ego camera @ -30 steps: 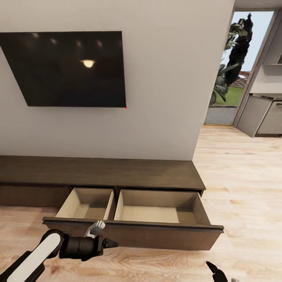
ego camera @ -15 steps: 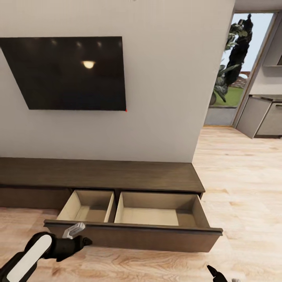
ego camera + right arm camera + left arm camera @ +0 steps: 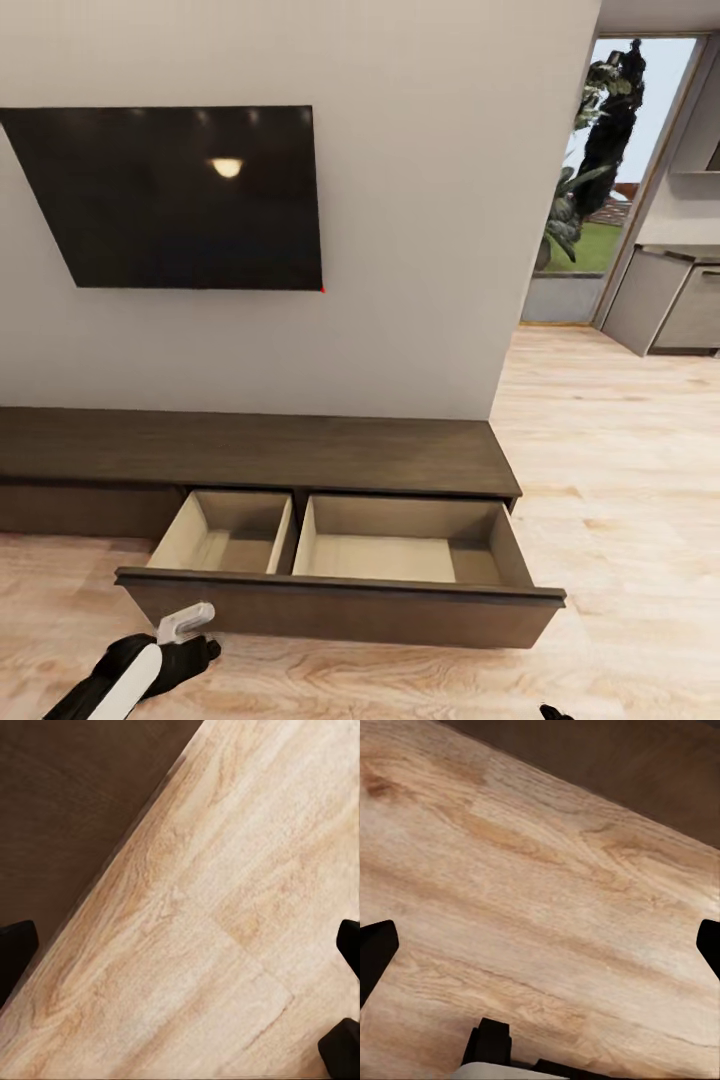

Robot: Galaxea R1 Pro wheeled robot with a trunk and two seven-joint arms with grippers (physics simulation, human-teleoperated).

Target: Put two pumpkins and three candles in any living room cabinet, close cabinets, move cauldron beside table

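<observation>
My left gripper [image 3: 200,640] hung low at the left of the head view, just in front of the cabinet's [image 3: 250,445] pulled-out drawer front [image 3: 340,608] and above the wooden floor [image 3: 620,450]. In the left wrist view, its dark fingertips [image 3: 375,949] stood at opposite edges of the frame, spread wide with nothing but floor planks between them, and the brown drawer front ran across the far corner.

The cabinet, long, low and dark brown, sat against the white wall [image 3: 420,200] under a black wall-mounted television [image 3: 180,195]. Its drawer stood open, showing two pale beige compartments side by side, a narrower left one [image 3: 225,535] and a wider right one [image 3: 400,545]; I saw nothing lying in either.

Farther right, an open doorway [image 3: 600,170] showed greenery outside, with grey kitchen cupboards [image 3: 670,295] beside it.

Of my right gripper [image 3: 553,712], just a dark tip poked in at the bottom edge of the head view. In the right wrist view its fingers [image 3: 16,945] were also parted wide over the floor, empty, beside a dark brown surface [image 3: 75,802].
</observation>
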